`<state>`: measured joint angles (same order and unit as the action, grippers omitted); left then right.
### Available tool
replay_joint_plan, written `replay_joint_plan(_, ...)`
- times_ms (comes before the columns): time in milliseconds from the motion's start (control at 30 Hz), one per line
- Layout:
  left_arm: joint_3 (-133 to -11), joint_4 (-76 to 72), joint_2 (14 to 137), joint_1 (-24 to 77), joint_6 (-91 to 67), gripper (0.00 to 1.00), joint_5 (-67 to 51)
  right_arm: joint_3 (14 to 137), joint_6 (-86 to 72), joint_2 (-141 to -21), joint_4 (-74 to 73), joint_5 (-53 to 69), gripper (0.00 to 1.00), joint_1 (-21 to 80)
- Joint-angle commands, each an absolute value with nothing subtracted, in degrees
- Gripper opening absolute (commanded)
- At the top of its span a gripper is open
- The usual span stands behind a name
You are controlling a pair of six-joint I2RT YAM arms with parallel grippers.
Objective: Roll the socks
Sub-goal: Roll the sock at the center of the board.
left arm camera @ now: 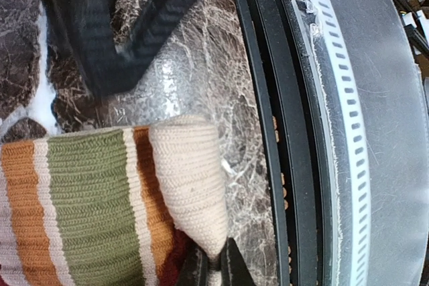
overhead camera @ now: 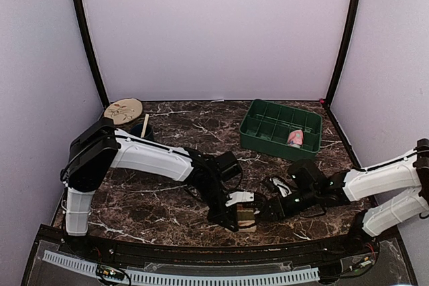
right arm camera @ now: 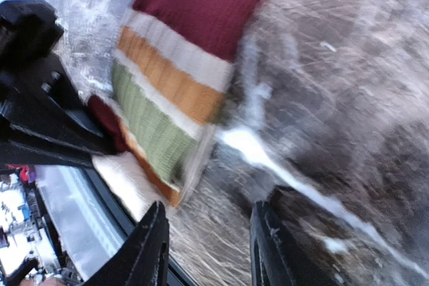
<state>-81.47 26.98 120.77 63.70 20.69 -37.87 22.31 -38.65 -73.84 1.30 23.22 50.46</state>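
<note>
perforated strip (overhead camera: 201,276) nearest; striped sock (overhead camera: 246,217) on dk marble table (overhead camera: 174,125); lilac walls (overhead camera: 214,31).

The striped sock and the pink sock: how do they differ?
The striped sock has green, orange, cream and red bands; the pink sock is mostly pink. The striped sock lies on the table, the pink sock in a compartment of the green tray. The left gripper pinches the striped sock; nothing touches the pink sock. Both are small socks.
</note>
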Motion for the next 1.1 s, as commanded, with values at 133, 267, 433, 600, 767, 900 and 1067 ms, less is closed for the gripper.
replay_joint_plan(133, -84.02, 32.37, 123.74, 60.93, 18.66, 0.01, -44.69, 17.14, -43.13, -60.41, -0.34, 8.21, 0.38, 50.68)
replay_joint_plan(267, -85.74, 33.94, 125.63, 59.35, 17.75, 0.01, -47.87, 17.76, -41.49, -54.62, -4.43, 1.27, 0.39, 54.42)
replay_joint_plan(433, -87.67, 35.7, 128.09, 57.83, 16.85, 0.02, -51.15, 21.81, -37.61, -56.1, -8.64, -6.51, 0.38, 62.3)
replay_joint_plan(600, -88.71, 36.52, 129.72, 56.84, 16.22, 0.02, -54.52, 26.42, -32.83, -59.21, -11.64, -14.72, 0.38, 70.33)
replay_joint_plan(767, -89.12, 36.97, 130.95, 56.45, 15.92, 0.02, -56.55, 29.92, -27.15, -62.98, -12.07, -20.14, 0.38, 77.41)
replay_joint_plan(900, -89.44, 37.44, 131.92, 56.02, 15.99, 0.02, -57.66, 33.46, -23.27, -68.19, -13.08, -23.14, 0.38, 81.56)
replay_joint_plan(1067, -90.83, 38.7, 133.03, 55.34, 16.13, 0.02, -58.8, 36.97, -19.3, -73.69, -12.21, -24.8, 0.38, 85.1)
